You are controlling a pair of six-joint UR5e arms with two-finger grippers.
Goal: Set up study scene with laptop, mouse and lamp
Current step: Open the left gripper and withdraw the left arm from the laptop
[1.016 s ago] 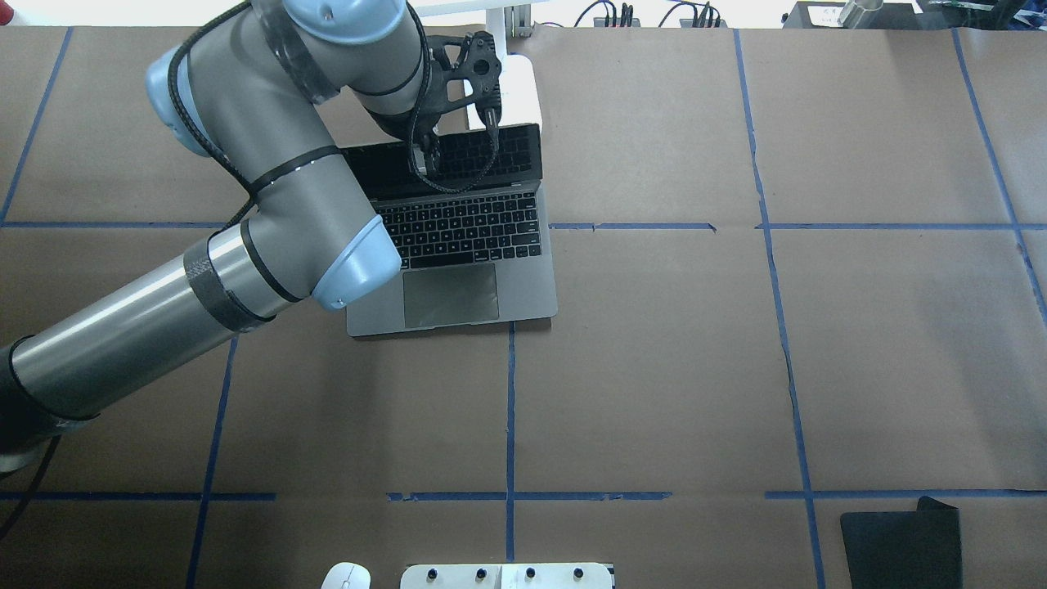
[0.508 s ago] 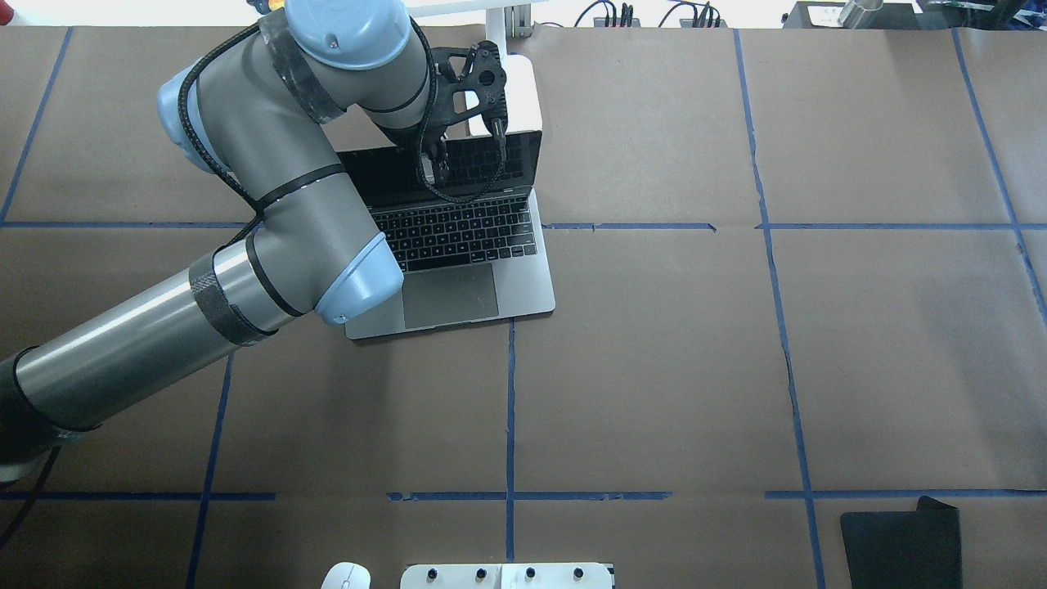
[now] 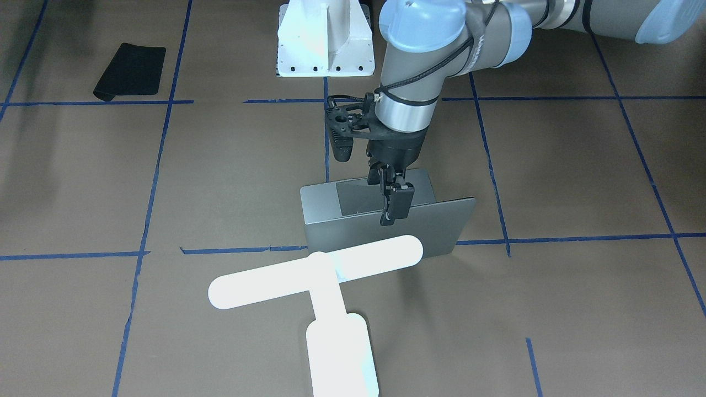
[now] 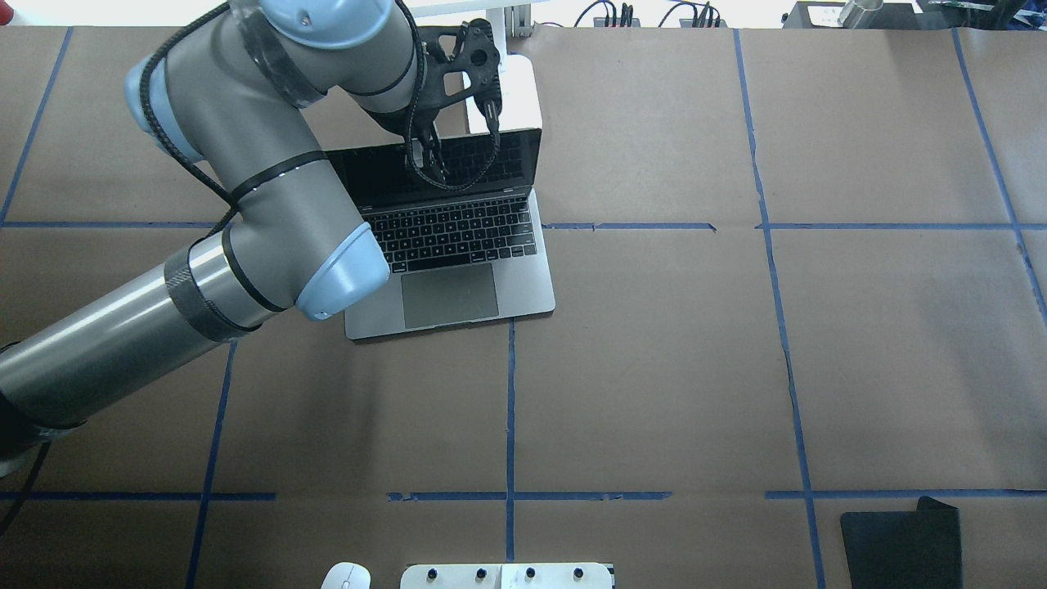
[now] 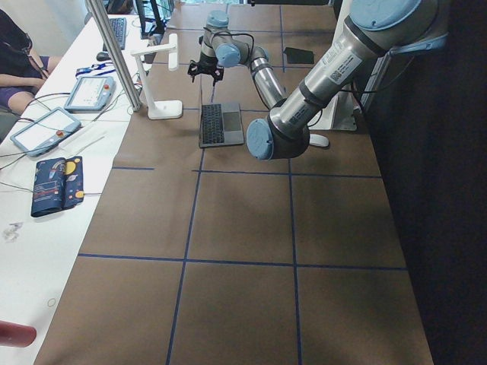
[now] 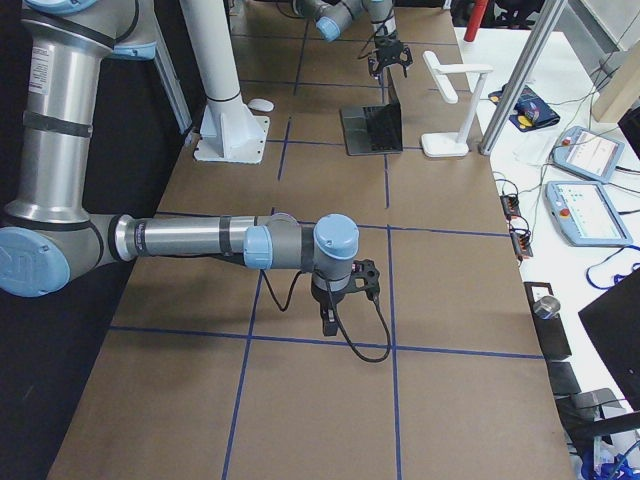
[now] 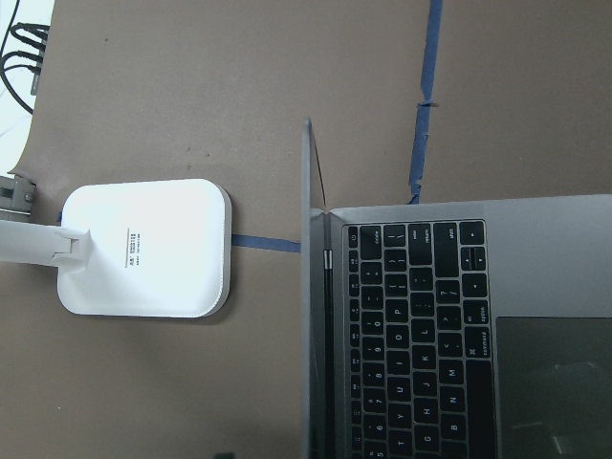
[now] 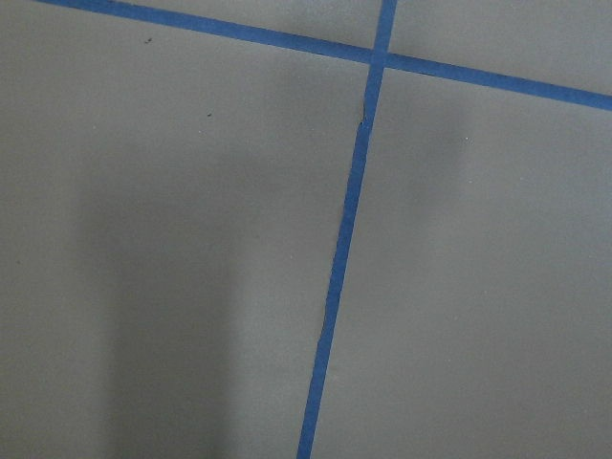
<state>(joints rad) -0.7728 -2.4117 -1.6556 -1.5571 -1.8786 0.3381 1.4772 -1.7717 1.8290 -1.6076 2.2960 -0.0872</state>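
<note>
**Left gripper**: points straight down over the far half of the laptop, fingertips at the top edge of the raised lid, about midway along it. The fingers are wide apart. They do not pinch the lid.

**Laptop**: open, directly under the left gripper. Its base lies flat on the table with the keyboard and trackpad toward the robot. The lid stands near upright and appears edge-on in the left wrist view.

**Lamp**: just beyond the laptop's lid, on the operators' side. Its oblong base sits close behind the lid's back, with a narrow strip of brown paper between them. The long bar stretches out level overhead, and in the front-facing view it crosses in front of the lid's lower part.

**Mouse**: at the robot's edge of the table, just beside the white bracket and well apart from the laptop and the left gripper.

**Black mat**: flat, near the robot-side corner on the right.

**Right gripper**: hangs low over bare brown paper by a crossing of blue tape lines, well apart from every task item. How its jaws stand cannot be told.
</note>
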